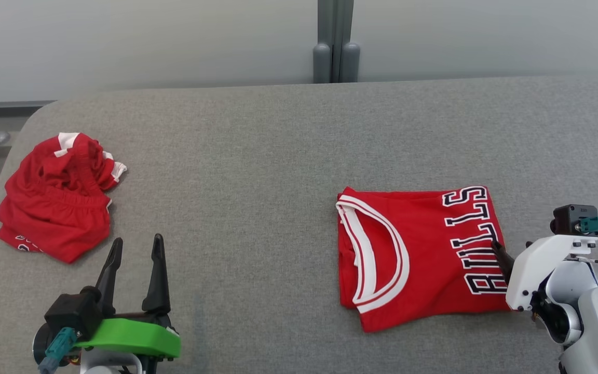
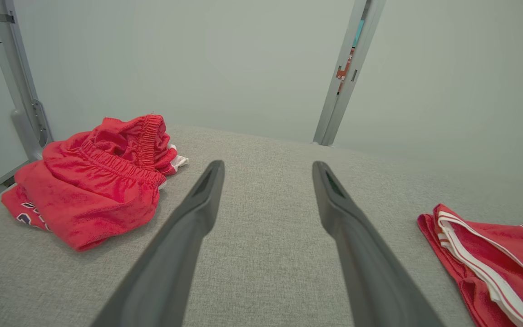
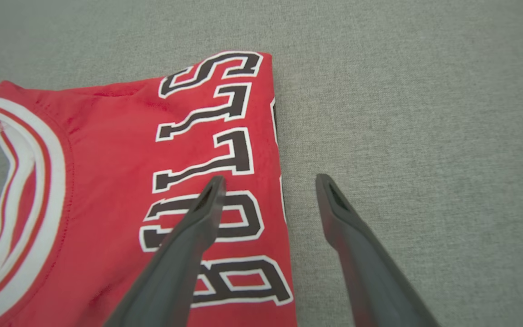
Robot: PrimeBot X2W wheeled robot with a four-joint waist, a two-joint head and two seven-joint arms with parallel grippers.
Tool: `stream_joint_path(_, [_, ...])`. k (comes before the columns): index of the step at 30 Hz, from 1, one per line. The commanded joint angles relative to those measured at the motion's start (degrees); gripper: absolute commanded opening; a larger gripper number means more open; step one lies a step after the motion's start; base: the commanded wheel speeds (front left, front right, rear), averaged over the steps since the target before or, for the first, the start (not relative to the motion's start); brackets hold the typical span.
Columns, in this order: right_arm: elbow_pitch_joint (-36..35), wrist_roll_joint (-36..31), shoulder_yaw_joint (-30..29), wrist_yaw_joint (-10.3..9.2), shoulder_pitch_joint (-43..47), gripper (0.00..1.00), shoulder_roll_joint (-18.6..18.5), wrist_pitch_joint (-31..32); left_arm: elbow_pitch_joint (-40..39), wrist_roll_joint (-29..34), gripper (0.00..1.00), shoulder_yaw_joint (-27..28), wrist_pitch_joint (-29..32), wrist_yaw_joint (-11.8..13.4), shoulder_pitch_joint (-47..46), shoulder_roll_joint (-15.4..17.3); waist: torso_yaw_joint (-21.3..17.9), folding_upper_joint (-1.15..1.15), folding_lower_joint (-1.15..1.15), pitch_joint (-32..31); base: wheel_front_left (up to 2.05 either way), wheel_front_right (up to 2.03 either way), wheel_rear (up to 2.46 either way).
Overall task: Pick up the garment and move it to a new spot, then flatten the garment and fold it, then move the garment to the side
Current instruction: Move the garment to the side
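item: garment (image 1: pixel 413 254). red jersey with white-trimmed neckline and dark "bulls" lettering (image 3: pixel 216 136), lying folded into a compact rectangle on the grey fabric table (image 1: pixel 257 156), right of centre in the head view. layers look flat, with a slight bulge at the neckline side.

item: right gripper (image 3: pixel 269 181). fingers spread wide, holding nothing. it hangs just over the jersey's lettered edge. in the right wrist view one finger lies across the lettering and the other over bare table, so the jaws straddle that edge. whether the tips touch the cloth cannot be told.

item: left gripper (image 1: pixel 138 240). fingers also parted wide and empty, over bare table at the lower left, well apart from the jersey.

item: red shorts (image 1: pixel 55 208). crumpled heap near the table's far left edge, nearer the left gripper than the right one, and untouched.

step in hand, judged: folding appears complete; what is left is moving the garment to the side.

next move calls for: lowering the right fingers onto the folded edge, closing through all layers at once, then carrying or sliding the stack sideways without letting the fold open.
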Motion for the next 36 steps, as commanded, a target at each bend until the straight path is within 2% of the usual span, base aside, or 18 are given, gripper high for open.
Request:
stream_joint_path(1, [1.00,0.25,-0.08,-0.03,-1.17,1.00,-0.36,0.57,-0.20,0.16,1.00,0.29,0.01,-0.10,-0.90,0.16,1.31,0.00,0.00,1.90,0.00,0.00,0.00])
stream_joint_path(8, [7.87,-0.26,-0.29,-0.03,-5.47,1.00,-0.28,1.99,-0.94,0.12,1.00,0.34,0.01,-0.10,-2.60,0.31,2.48,0.00,0.00,5.12,0.00,0.00,0.00])
stream_joint_path(12, [12.88,1.19,1.92,0.00,-6.66,0.98,0.53,6.18,-1.25,0.20,1.00,0.17,0.01,-0.10,-3.24,0.25,2.90,0.00,0.00,6.17,0.00,0.00,0.00])
stream_joint_path(13, [13.60,1.67,2.97,0.00,-6.77,0.86,0.69,7.29,-1.33,0.22,1.00,0.32,0.01,-0.10,-3.29,0.25,2.79,0.00,0.00,6.38,0.00,0.00,0.00])
stream_joint_path(15, [13.20,2.02,6.55,0.12,-8.11,0.00,-0.26,7.86,-1.53,0.44,1.00,0.66,0.01,-0.10,-3.32,0.54,2.07,0.00,0.00,6.87,0.00,0.00,0.00])
stream_joint_path(18, [11.50,1.66,10.64,0.01,-11.57,0.00,-4.19,7.22,-2.53,0.72,1.00,1.93,0.01,-0.10,-3.10,0.75,0.09,0.00,0.00,7.86,0.00,0.00,0.00])
stream_joint_path(27, [8.16,0.94,15.83,-0.07,-23.50,0.00,-15.16,4.62,-6.86,1.98,1.00,5.35,0.01,-0.10,-5.03,1.30,-6.59,0.00,0.00,13.29,0.00,0.00,0.00])
stream_joint_path(32, [8.75,0.81,13.24,-0.07,-28.24,0.00,-20.40,1.79,-10.07,2.71,1.00,7.24,0.01,-0.10,-6.76,2.75,-9.65,0.00,0.00,18.11,0.00,0.00,0.00])
stream_joint_path(36, [10.19,-0.24,8.65,-0.07,-30.19,0.00,-22.70,-1.88,-12.06,3.66,1.00,8.71,0.01,-0.02,-8.00,4.05,-11.35,0.00,0.00,21.82,0.00,0.00,0.00])
